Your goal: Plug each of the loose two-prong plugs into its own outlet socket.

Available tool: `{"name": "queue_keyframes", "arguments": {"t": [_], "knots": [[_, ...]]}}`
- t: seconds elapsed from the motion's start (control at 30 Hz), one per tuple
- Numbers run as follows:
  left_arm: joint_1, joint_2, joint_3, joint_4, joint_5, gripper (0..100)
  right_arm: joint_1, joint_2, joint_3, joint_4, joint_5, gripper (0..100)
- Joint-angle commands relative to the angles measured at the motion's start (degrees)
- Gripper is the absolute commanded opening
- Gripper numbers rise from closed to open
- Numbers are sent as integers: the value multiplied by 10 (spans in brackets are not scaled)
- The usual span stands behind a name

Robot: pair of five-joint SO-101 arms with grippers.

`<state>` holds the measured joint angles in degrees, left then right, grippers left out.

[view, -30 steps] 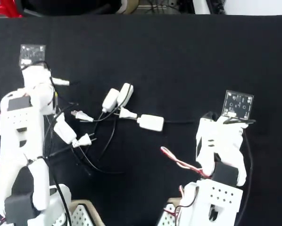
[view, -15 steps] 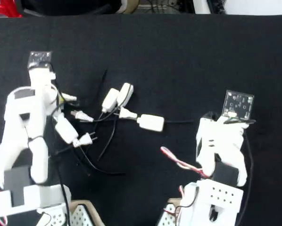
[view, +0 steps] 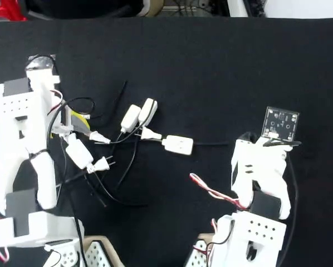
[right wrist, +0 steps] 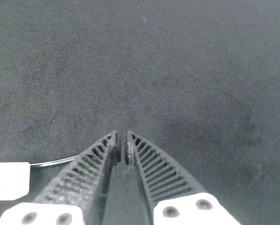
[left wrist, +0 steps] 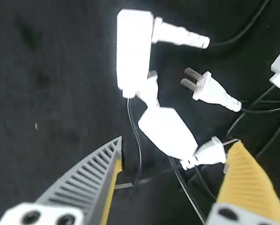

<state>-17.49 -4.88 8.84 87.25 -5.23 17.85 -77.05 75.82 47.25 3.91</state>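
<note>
My left gripper (left wrist: pixel 177 141) is open, its grey and yellow fingers either side of a white socket block (left wrist: pixel 167 131) with a white plug (left wrist: pixel 206 152) at its end. Beyond lies a loose two-prong plug (left wrist: pixel 208 89) with bare prongs, and farther off another white socket (left wrist: pixel 133 51). From above, the left gripper (view: pixel 73 127) hangs over a socket block (view: pixel 77 151), with two loose plugs (view: pixel 97 137) (view: pixel 102 164) close by. My right gripper (right wrist: pixel 121 143) is shut on nothing, low over the black cloth, right of a white socket (view: pixel 177 144).
Two more white sockets (view: pixel 130 118) (view: pixel 148 111) lie mid-table, with thin black cables (view: pixel 119 194) looping around the plugs. A white socket's corner (right wrist: pixel 9 187) shows beside the right gripper. The black tablecloth (view: pixel 222 67) stretches bare to the back and right.
The left arm has swung its gripper from the back left down over the sockets and plugs. The right arm and the other plugs have kept still, but one plug by the left gripper has moved toward the front right.
</note>
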Motion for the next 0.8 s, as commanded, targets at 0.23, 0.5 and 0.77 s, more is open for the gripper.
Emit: {"name": "queue_keyframes", "arguments": {"t": [0.23, 0.5, 0.77], "knots": [[7, -40, 255, -153, 52, 277, 7, -6, -3, -13, 0, 25], [32, -35, 291, -216, 131, 213, 7, -6, -3, -13, 0, 25], [70, -40, 306, -248, 135, 181, 7, -7, -2, -13, 0, 25]]}}
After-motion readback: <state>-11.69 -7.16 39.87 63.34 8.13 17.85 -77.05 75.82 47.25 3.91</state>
